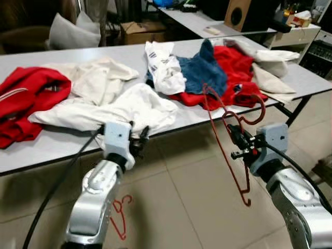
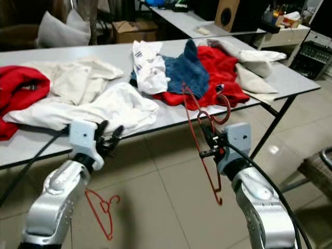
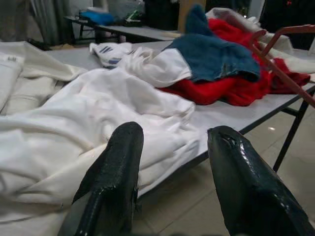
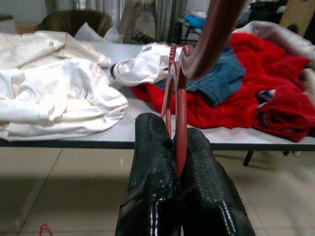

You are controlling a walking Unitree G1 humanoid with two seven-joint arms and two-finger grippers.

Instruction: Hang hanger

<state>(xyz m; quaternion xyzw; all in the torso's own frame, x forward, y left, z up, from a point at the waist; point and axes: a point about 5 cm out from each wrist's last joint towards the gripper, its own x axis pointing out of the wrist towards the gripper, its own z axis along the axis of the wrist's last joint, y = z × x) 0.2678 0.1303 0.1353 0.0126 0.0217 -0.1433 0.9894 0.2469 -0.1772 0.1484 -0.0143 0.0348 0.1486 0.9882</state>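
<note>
Firmly closed, the right gripper [image 1: 239, 141] pinches a red wire hanger [image 1: 228, 137] near its neck, holding it in the air before the surface [image 1: 62, 142], hook toward a red garment [image 1: 236, 78]. Meanwhile the left gripper [image 3: 172, 167] hovers with fingers spread and empty, just before a white garment [image 1: 124, 106] at the surface edge. Another red hanger [image 1: 120, 215] lies on the tiled floor [image 1: 181, 207] below.
</note>
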